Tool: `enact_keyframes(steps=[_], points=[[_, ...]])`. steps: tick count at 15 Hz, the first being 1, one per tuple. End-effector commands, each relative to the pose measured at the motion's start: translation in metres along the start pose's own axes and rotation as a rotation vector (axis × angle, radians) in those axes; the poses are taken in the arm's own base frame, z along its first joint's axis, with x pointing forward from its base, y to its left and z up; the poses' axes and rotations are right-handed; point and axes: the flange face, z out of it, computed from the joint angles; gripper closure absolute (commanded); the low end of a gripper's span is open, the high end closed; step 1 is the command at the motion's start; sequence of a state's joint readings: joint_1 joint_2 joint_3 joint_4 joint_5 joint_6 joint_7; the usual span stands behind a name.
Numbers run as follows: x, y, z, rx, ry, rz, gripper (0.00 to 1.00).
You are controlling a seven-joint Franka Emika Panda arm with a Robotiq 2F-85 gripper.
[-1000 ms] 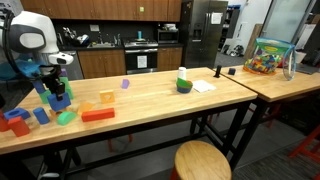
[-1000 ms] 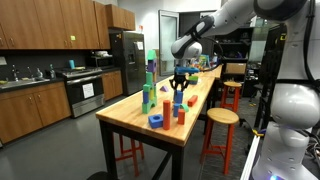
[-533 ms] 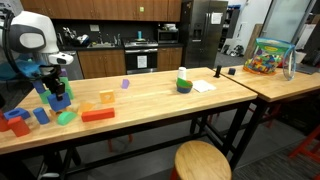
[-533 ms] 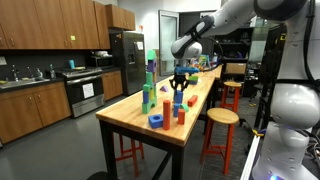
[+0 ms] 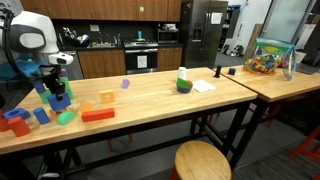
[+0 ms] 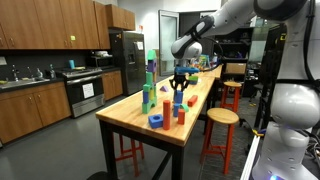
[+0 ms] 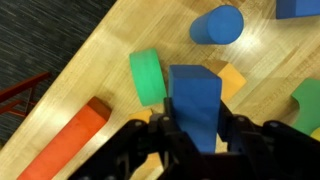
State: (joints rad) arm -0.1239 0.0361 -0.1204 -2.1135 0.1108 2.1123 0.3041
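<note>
My gripper (image 7: 196, 128) is shut on a blue rectangular block (image 7: 193, 92) and holds it upright just above the wooden table (image 7: 110, 45). Below the block lie a green cylinder (image 7: 147, 77) on its side, an orange block (image 7: 233, 79) and a long orange-red bar (image 7: 68, 146). In an exterior view the gripper (image 5: 58, 92) is at the table's left end, above the green cylinder (image 5: 66, 117) and beside the bar (image 5: 97, 114). It also shows in an exterior view (image 6: 178, 87) with the blue block (image 6: 179, 97) between its fingers.
A blue cylinder (image 7: 217, 25), a green block (image 7: 308, 100) and another blue block (image 7: 300, 8) lie nearby. Red and blue blocks (image 5: 15, 122) sit at the far left. A green bowl (image 5: 184, 84) and white paper (image 5: 203, 86) are mid-table. A tall stacked tower (image 6: 149, 85) stands near the table end.
</note>
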Motion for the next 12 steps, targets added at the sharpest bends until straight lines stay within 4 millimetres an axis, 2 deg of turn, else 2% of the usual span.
enact_keyframes(steps=[1, 2, 3, 6, 7, 9, 10, 12], points=[[0.000, 0.000, -0.001, 0.000, -0.001, 0.000, 0.59], [0.000, 0.000, -0.001, 0.000, -0.001, 0.000, 0.34], [-0.001, 0.001, 0.003, -0.049, -0.024, -0.024, 0.34], [-0.005, 0.006, 0.008, -0.133, -0.060, -0.060, 0.18], [-0.004, 0.007, 0.008, -0.099, -0.042, -0.047, 0.36], [-0.005, 0.008, 0.011, -0.118, -0.053, -0.054, 0.22], [-0.005, 0.008, 0.011, -0.119, -0.055, -0.055, 0.18], [-0.005, 0.008, 0.012, -0.120, -0.056, -0.055, 0.18]])
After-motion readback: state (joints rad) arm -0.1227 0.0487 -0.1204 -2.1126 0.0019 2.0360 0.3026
